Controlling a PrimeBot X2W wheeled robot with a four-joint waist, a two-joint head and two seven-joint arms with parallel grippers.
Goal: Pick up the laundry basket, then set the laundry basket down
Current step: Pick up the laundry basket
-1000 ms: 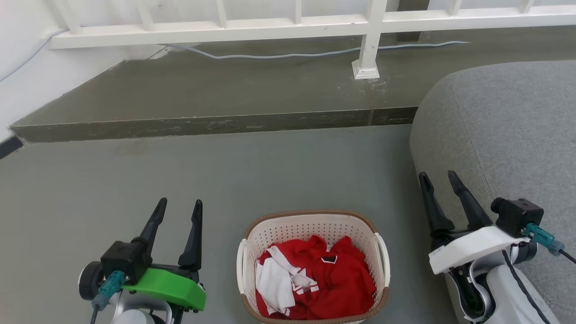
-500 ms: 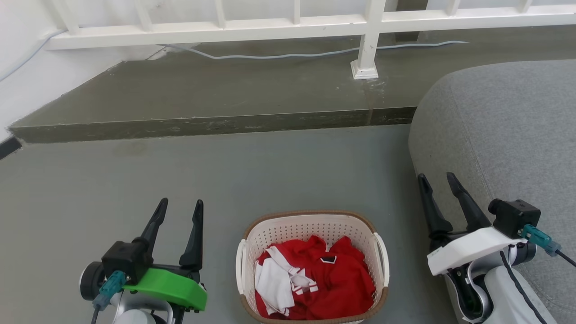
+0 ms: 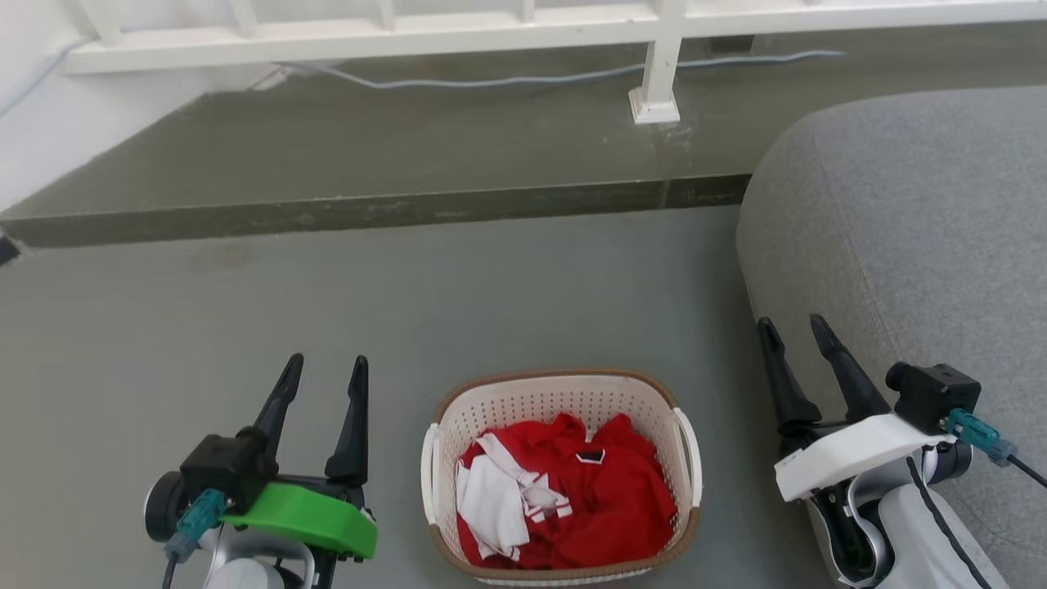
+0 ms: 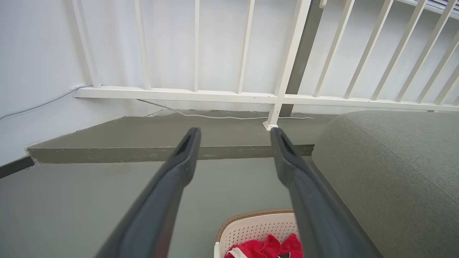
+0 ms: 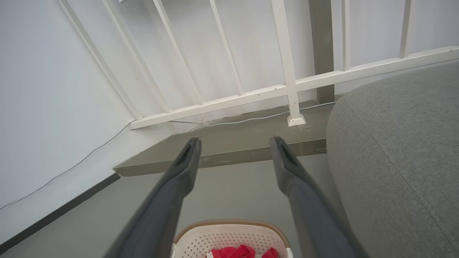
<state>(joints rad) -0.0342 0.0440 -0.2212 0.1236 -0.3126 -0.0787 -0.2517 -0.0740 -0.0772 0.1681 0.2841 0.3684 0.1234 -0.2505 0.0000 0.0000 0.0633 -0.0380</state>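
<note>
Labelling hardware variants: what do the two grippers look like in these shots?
Left gripper: long dark tapered fingers, green cover, black camera with teal plug. Right gripper: same fingers, white cover, black camera, teal plug, black cable down the pale forearm.

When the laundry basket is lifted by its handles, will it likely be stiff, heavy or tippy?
Probably stiff: the laundry basket is perforated moulded plastic with a banded rim. Likely light: soft red and white clothes fill it partway. It might tilt if raised by one handle, so both sides seem safer.
</note>
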